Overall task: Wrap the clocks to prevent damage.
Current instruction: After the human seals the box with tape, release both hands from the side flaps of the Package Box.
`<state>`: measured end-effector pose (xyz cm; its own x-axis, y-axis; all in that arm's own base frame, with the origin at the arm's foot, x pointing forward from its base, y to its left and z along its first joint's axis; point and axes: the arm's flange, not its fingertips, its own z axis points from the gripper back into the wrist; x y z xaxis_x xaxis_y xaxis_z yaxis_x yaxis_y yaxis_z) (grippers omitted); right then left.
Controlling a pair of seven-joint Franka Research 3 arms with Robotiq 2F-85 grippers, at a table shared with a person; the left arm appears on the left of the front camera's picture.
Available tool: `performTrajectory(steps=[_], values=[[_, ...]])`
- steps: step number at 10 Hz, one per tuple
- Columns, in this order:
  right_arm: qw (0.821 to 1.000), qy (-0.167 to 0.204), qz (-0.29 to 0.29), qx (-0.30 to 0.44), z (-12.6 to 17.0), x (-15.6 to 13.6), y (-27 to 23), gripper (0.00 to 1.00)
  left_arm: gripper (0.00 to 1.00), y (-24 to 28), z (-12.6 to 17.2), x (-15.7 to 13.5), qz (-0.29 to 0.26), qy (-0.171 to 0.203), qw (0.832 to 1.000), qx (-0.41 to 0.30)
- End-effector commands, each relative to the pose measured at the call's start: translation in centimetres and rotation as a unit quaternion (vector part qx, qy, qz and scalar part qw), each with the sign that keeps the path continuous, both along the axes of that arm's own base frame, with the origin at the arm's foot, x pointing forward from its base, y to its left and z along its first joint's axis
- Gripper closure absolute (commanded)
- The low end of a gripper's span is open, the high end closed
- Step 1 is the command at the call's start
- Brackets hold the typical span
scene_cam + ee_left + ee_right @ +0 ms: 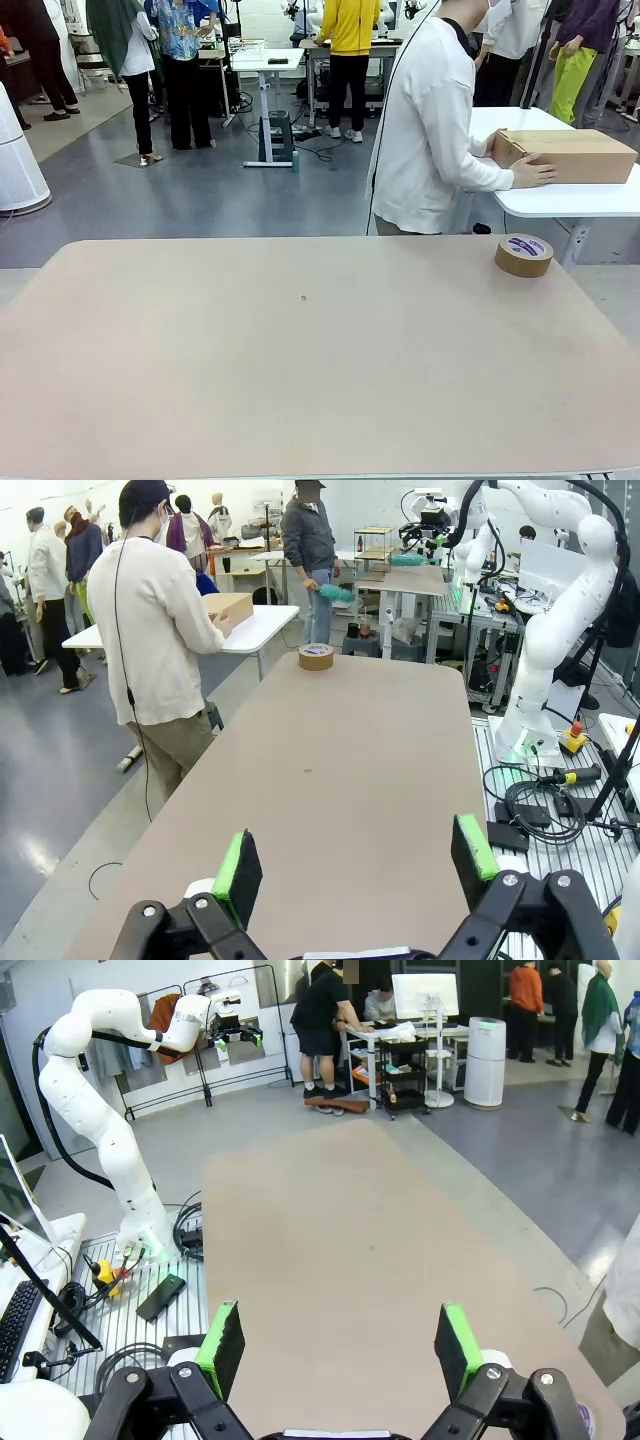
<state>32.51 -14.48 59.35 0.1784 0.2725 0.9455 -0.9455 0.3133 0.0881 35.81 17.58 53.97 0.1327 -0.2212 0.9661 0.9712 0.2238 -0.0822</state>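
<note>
The clocks are out of view. My left gripper [356, 862] hangs open above the near end of the tan table [340, 760], nothing between its green pads. My right gripper [338, 1345] is also open over the table [340, 1240], with an empty gap between its pads. A person in a white top [425, 130] stands at the far side, turned away, both hands on a cardboard box [565, 155] that rests on a white side table [560, 200].
A roll of brown packing tape [524, 254] lies flat at the table's far right corner; it is the tape roll [316, 656] at the far end in the left wrist view. Cables and a controller lie on the floor plates beside the arm bases [165, 1295].
</note>
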Motion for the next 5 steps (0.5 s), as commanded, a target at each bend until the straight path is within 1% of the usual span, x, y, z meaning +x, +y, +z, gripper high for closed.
performTrajectory(steps=[1,5], values=[[1.0,-0.008,0.004,0.009,0.06,0.06,-0.1,0.0,0.0,0.24,0.23,-0.12,-0.004,0.001,1.0,-0.001],[1.0,-0.008,0.004,0.009,0.06,0.06,-0.1,0.0,0.0,0.24,0.23,-0.12,-0.004,0.001,1.0,-0.001]])
